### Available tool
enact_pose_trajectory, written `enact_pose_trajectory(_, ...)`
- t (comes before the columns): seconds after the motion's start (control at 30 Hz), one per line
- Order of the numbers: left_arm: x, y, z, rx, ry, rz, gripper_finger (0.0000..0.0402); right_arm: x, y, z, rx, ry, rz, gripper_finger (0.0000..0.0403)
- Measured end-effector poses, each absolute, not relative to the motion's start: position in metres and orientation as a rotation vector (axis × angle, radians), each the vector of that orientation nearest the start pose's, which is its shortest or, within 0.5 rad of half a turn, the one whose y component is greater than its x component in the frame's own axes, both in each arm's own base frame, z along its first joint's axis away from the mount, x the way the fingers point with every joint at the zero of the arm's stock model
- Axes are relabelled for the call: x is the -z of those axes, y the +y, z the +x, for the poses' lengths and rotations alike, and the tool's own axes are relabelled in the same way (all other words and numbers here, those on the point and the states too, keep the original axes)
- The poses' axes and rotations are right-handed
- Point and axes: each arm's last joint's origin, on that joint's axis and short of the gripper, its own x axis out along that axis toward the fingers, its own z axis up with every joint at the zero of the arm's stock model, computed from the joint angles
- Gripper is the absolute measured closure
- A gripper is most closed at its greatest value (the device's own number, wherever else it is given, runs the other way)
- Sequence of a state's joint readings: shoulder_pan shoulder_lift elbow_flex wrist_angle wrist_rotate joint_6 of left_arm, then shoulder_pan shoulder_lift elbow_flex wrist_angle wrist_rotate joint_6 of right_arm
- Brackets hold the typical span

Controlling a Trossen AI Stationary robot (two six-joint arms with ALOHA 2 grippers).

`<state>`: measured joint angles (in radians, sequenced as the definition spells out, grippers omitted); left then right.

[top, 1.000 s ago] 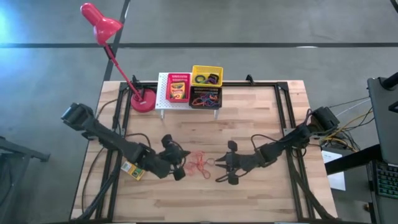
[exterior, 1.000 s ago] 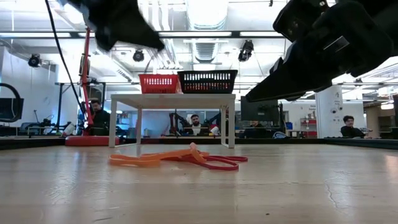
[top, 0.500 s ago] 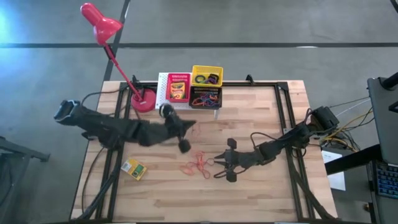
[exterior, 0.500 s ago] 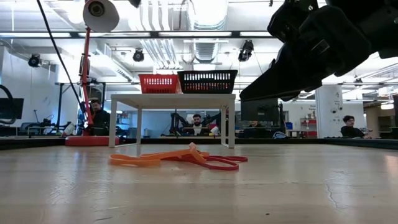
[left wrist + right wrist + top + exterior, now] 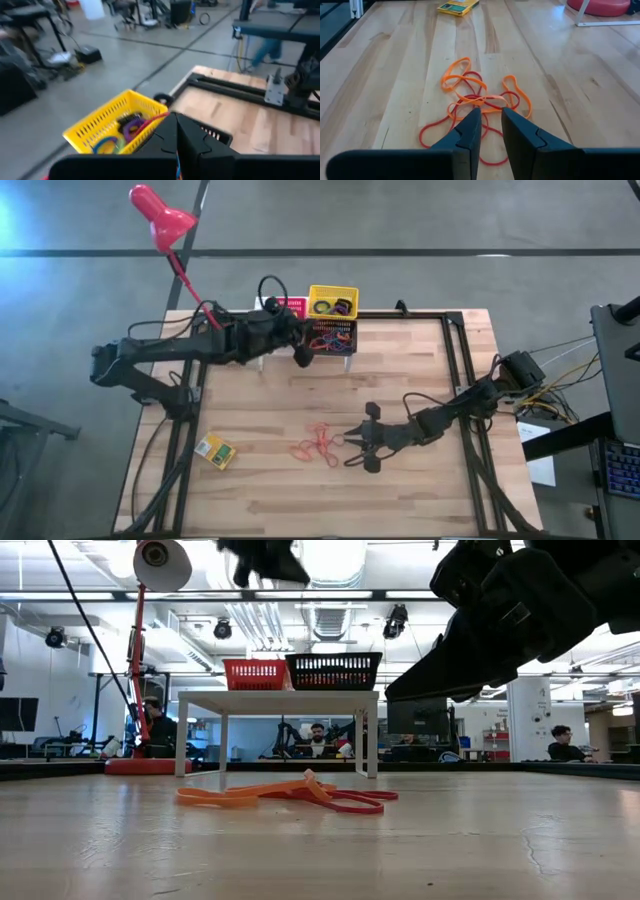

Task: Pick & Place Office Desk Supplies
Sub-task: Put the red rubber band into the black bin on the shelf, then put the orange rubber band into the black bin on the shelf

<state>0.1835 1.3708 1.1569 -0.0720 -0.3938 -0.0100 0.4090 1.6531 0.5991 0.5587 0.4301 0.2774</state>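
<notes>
My left gripper (image 5: 300,356) (image 5: 175,116) is shut on a thin orange-red rubber band. It hangs high over the black basket (image 5: 336,338) on the white rack (image 5: 280,700), beside the yellow basket (image 5: 107,125) of coloured rings. Its arm partly hides the red basket (image 5: 290,308). A tangle of orange and red rubber bands (image 5: 318,444) (image 5: 480,100) lies flat mid-table. My right gripper (image 5: 350,448) (image 5: 490,117) hovers at the tangle's right side, narrowly open, and its fingers are raised off the wood in the low view. A yellow-and-green box (image 5: 215,451) lies flat near the left edge. My left gripper pinches one rubber band between its shut fingertips. A red loop (image 5: 150,120) curves out from the tips toward the yellow basket. The fingers come from the table's left, pointing slightly downward. The band is lifted clear of the table, above the baskets.
A red desk lamp (image 5: 160,210) leans over the far left corner, with its base (image 5: 605,6) beside the rack. Black frame rails (image 5: 455,355) run along the table's sides. Bare wood lies in front of the rack and along the near edge.
My left gripper has stayed shut. It has risen from the rubber-band tangle and swung toward the table's far edge, ending above the baskets on the rack. The tangle and the box lie as before.
</notes>
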Motion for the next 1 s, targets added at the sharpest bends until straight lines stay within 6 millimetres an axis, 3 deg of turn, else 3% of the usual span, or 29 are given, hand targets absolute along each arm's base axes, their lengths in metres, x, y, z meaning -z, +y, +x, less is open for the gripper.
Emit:
enact_pose_trajectory(0.17, -0.321, 0.075, 0.302, -0.524, 0.314, -0.036, 0.0401, -0.138, 0.107, 0.278, 0.083, 0.444, 0.071, 0.0336)
enact_pose_trajectory(0.3, -0.315, 0.071, 0.303, -0.501, 0.317, -0.044, 0.0401, -0.138, 0.107, 0.278, 0.085, 0.444, 0.074, 0.0339)
enact_pose_trajectory(0.4, -0.313, 0.071, 0.306, -0.498, 0.308, -0.044, 0.0401, -0.138, 0.107, 0.278, 0.085, 0.444, 0.074, 0.0339)
enact_pose_trajectory(0.7, -0.276, 0.076, 0.323, -0.505, 0.391, -0.059, 0.0394, -0.139, 0.107, 0.278, 0.084, 0.437, 0.077, 0.0339)
enact_pose_trajectory(0.83, -0.264, 0.077, 0.33, -0.505, 0.42, -0.057, 0.0363, -0.139, 0.107, 0.278, 0.084, 0.437, 0.078, 0.0337)
enact_pose_trajectory(1.0, -0.258, 0.077, 0.333, -0.478, 0.449, -0.063, 0.029, -0.139, 0.107, 0.278, 0.085, 0.438, 0.082, 0.033)
